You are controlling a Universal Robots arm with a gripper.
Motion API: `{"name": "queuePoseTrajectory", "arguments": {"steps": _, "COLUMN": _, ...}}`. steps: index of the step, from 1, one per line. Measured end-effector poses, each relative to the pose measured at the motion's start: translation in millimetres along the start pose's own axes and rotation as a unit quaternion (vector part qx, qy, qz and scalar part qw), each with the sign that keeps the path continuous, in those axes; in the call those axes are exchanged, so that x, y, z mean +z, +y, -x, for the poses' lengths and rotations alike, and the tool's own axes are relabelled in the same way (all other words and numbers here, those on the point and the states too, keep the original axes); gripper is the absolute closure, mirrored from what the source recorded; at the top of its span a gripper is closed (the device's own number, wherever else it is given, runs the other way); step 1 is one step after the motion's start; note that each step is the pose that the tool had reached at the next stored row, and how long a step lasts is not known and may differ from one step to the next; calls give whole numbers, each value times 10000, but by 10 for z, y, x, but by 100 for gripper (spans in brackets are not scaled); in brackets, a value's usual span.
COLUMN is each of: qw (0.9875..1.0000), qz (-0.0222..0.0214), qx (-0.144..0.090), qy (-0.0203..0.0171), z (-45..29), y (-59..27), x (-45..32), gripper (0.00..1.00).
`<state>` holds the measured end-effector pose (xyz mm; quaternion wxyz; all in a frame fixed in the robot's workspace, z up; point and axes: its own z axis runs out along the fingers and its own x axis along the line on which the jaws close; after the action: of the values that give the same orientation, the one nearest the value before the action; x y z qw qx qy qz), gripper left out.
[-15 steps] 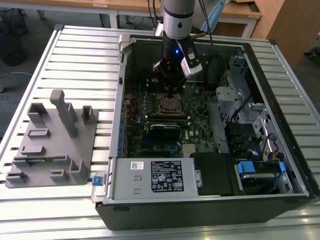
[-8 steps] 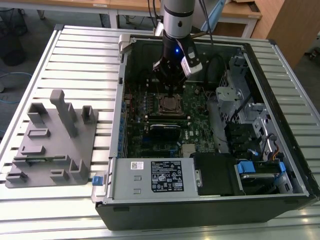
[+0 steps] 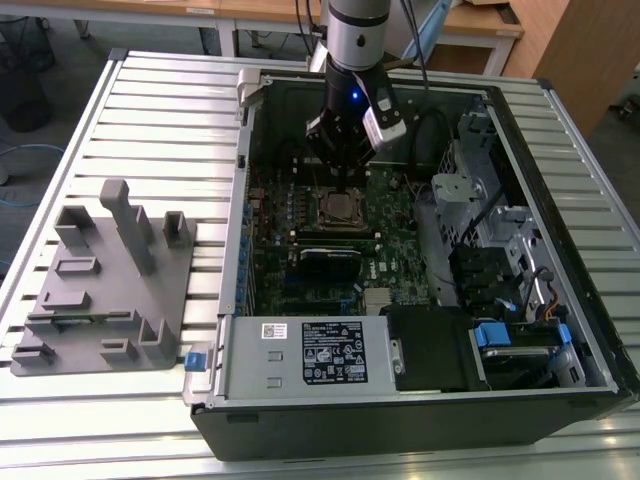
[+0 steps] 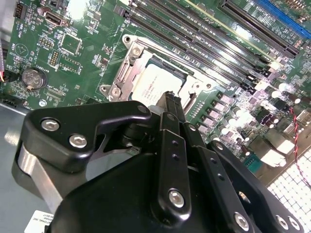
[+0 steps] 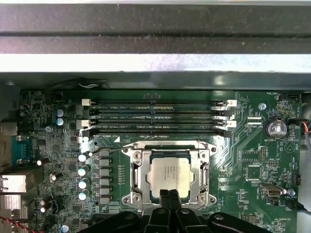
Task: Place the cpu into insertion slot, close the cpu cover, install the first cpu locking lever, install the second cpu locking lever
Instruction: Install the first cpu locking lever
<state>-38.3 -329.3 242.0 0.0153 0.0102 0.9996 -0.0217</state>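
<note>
My jaws, pressed together on nothing, hang over one edge of the small silver-grey square cpu (image 5: 169,174), seated in its black-rimmed insertion slot (image 5: 167,154) beneath the thin silver windowed cpu cover (image 5: 138,177).

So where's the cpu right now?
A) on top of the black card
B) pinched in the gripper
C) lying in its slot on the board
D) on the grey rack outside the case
C: in the first wrist view the cpu lies flat on the board, framed by the cover, with the gripper over its edge.
</note>
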Motion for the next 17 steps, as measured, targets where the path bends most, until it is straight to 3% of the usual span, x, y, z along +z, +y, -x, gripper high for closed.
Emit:
{"name": "queuePoseTrajectory", "arguments": {"steps": 13, "qw": 10000, "qz": 0, "qx": -1, "qy": 0, "z": 0, "y": 0, "x": -5, "gripper": 89}}
{"name": "queuePoseTrajectory", "arguments": {"steps": 17, "qw": 10000, "qz": 0, "qx": 1, "qy": -12, "z": -59, "y": 1, "x": -3, "gripper": 89}}
